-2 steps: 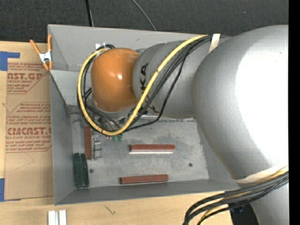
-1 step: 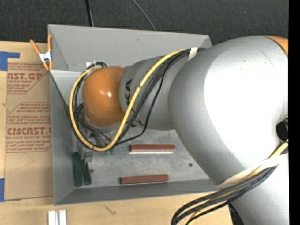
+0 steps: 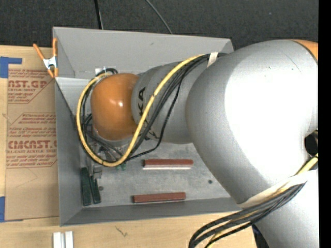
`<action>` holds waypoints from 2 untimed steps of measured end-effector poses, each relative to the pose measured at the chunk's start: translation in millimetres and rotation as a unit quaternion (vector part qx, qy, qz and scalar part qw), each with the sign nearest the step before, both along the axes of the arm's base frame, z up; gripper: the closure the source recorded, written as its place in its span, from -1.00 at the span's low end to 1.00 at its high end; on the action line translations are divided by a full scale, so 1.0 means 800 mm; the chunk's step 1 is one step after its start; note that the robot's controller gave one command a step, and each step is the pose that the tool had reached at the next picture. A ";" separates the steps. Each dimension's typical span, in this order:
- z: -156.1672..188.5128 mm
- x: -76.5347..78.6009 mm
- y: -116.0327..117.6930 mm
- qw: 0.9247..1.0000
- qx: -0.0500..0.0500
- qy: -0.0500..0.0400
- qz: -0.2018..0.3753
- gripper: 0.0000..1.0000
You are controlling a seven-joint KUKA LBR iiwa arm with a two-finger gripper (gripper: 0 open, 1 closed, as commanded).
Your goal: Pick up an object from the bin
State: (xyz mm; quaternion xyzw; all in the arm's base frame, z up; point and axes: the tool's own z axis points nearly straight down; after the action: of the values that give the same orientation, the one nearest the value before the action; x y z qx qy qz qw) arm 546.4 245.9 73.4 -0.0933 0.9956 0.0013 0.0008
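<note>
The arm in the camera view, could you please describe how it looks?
The arm has bulky, rounded silver-grey links. A glossy orange cover caps its wrist, yellow and black cables loop along it, and black lettering marks the link beside it.

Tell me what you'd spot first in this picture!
The huge silver arm reaches in from the right, its round orange cover hanging over the left of the grey bin. On the floor lie an upper brown bar and a lower brown bar, with a dark green thing in the lower-left corner.
</note>
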 end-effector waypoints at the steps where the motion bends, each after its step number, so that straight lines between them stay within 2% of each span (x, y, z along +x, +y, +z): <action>1: 0.002 0.000 0.000 1.000 0.000 0.000 0.001 1.00; 2: 0.097 -0.011 -0.012 0.987 0.000 -0.001 0.161 1.00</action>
State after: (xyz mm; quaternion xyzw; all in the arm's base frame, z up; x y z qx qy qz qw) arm 537.3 236.6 150.9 -0.2520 0.9677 0.0011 0.0012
